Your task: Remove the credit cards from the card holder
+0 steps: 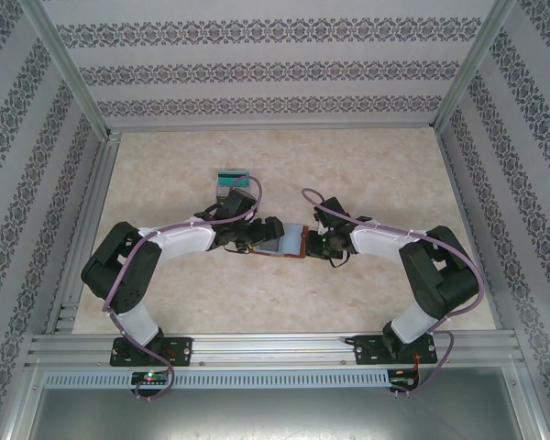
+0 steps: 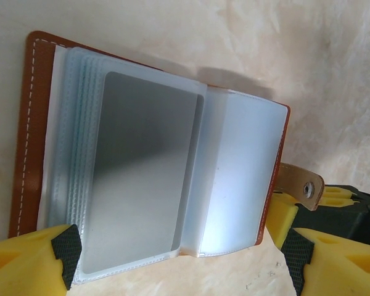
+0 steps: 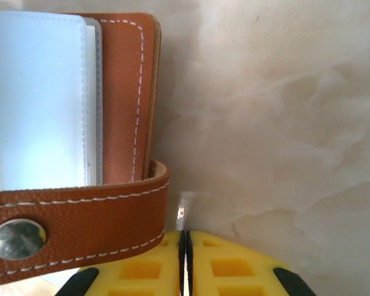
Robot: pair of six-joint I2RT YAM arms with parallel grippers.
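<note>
Lying open on the table [image 1: 165, 293], between the fingertips of both grippers: the card holder [image 2: 43, 123], brown cover down, clear sleeves up. Spread wide around its near edge: the left gripper [image 2: 180, 256], one black pad [image 2: 66, 251] by each lower corner; hard to tell whether touching. Tucked in the top sleeve, between those fingers: a grey card [image 2: 142, 172], face blank under glare, any cards behind not made out. Pressed together with nothing seen between: the right gripper [image 3: 184, 240], finger bodies cut off at the bottom edge. Crossing over one of its fingers: the snap strap [image 3: 74, 225], cut off at the side. Beyond the left gripper, seen from above: a clear box [image 1: 234, 179], contents too small to read.
</note>
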